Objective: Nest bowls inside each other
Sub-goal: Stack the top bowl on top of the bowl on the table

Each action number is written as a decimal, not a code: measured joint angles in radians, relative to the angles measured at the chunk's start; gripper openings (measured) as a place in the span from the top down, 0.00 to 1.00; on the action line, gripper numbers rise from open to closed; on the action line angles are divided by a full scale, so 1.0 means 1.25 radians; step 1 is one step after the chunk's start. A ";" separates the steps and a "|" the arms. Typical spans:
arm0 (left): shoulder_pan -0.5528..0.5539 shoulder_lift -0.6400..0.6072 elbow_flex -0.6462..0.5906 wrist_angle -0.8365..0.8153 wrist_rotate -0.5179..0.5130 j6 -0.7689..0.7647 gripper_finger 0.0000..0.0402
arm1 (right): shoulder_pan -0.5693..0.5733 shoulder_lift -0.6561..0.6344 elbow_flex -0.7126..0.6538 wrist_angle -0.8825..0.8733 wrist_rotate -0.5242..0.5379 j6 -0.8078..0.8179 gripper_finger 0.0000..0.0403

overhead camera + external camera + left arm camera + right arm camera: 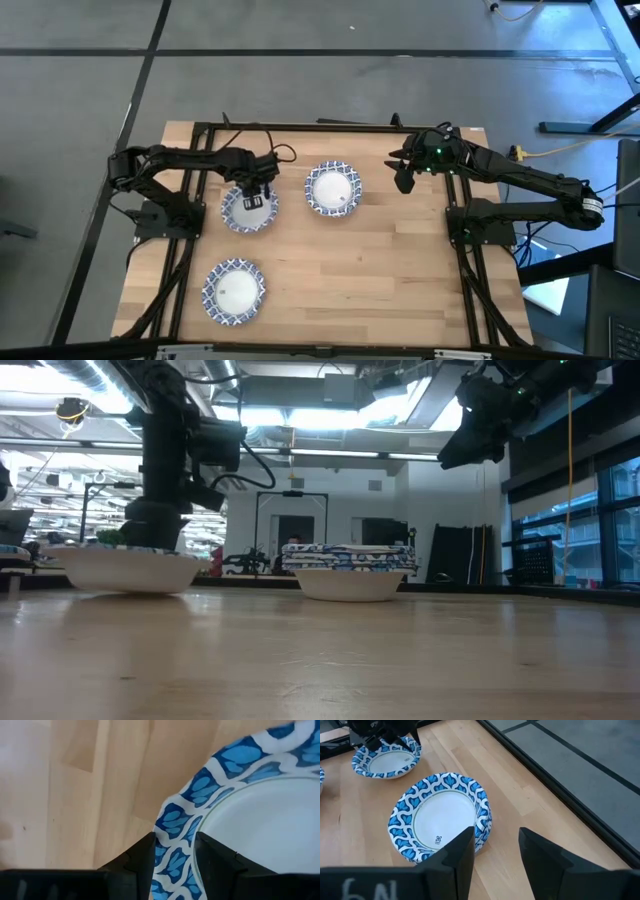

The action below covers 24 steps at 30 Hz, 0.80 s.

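Blue-and-white patterned bowls are in three places on or just above the table. My left gripper (255, 195) (175, 837) is down on the left-middle bowl (248, 210) (125, 567), shut on its rim. A stack of several nested bowls (333, 190) (350, 572) stands on its base at the table's centre. A single bowl (234, 291) rests near the left front. My right gripper (404, 180) (495, 845) hangs open in the air, raised to the right of the stack (440, 815) and touching nothing. My left gripper holds the left-middle bowl by its patterned rim (172, 857), pinched between the two fingers, one finger (142, 855) outside the bowl and the other finger (212, 855) inside. The fingers come from above, pointing down. The bowl's base is slightly off the table (125, 585).
Black frame rails (470, 260) run along both sides and the far edge of the table. Bare wood (380, 280) lies across the near right part. The room beyond the table shows in the low view.
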 joint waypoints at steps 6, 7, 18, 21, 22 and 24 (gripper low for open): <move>0.012 -0.008 0.002 0.037 0.000 0.011 0.67 | 0.000 0.000 0.000 0.000 0.000 0.000 0.62; 0.013 -0.008 0.005 0.038 0.000 0.019 0.67 | 0.000 0.000 0.000 0.000 0.000 -0.001 0.62; 0.023 -0.007 0.027 0.023 -0.014 0.088 0.67 | 0.000 0.000 0.000 0.000 0.001 -0.003 0.62; 0.031 -0.007 0.027 0.023 -0.018 0.110 0.67 | 0.000 0.000 0.000 0.000 0.001 -0.003 0.62; 0.035 -0.007 0.027 0.023 -0.016 0.113 0.67 | 0.000 0.000 0.000 0.000 0.001 -0.003 0.62; 0.042 -0.007 0.027 0.023 0.007 0.127 0.67 | 0.000 0.000 0.000 0.000 0.001 -0.003 0.62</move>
